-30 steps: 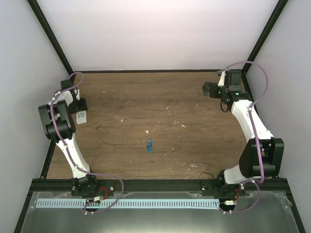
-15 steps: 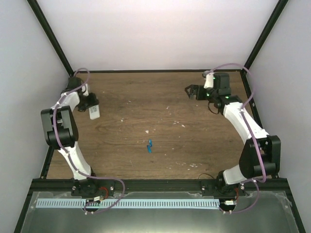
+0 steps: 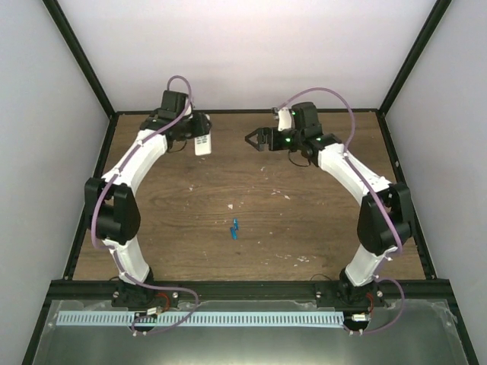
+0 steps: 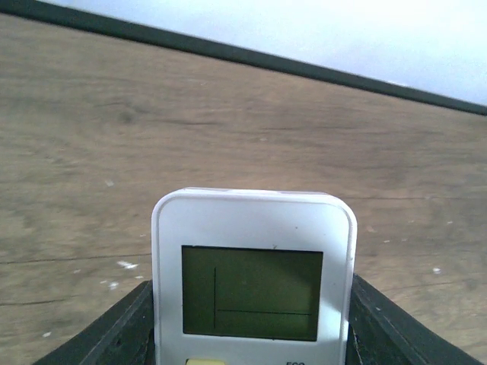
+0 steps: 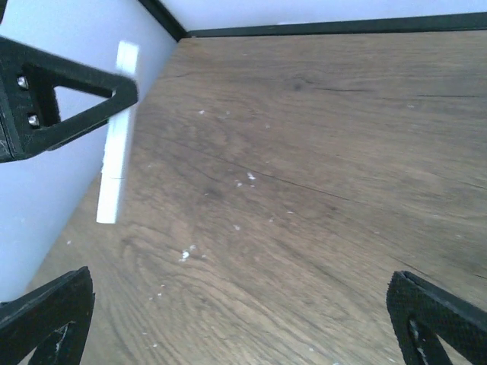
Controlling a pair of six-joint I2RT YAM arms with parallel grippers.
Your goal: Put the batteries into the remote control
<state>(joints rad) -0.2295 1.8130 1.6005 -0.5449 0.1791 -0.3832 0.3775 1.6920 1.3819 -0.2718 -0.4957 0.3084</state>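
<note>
Overhead view of a brown wooden worktop inside a white-walled enclosure, with 2 robot arms reaching toward its far edge. The left fingers are closed part-way on the remote control, gripping it by its 2 long edges at the far left-centre of the worktop. From the left wrist, the remote's rounded white end points away from the camera, with its grey-green screen facing up at the lens. From the right wrist, the remote appears edge-on as a thin white strip hanging upright from one black finger. The right fingers are spread as wide as they go with nothing between them, near the remote and aimed toward it. The 2 blue batteries lie close together near the middle of the worktop, well apart from both arms
</note>
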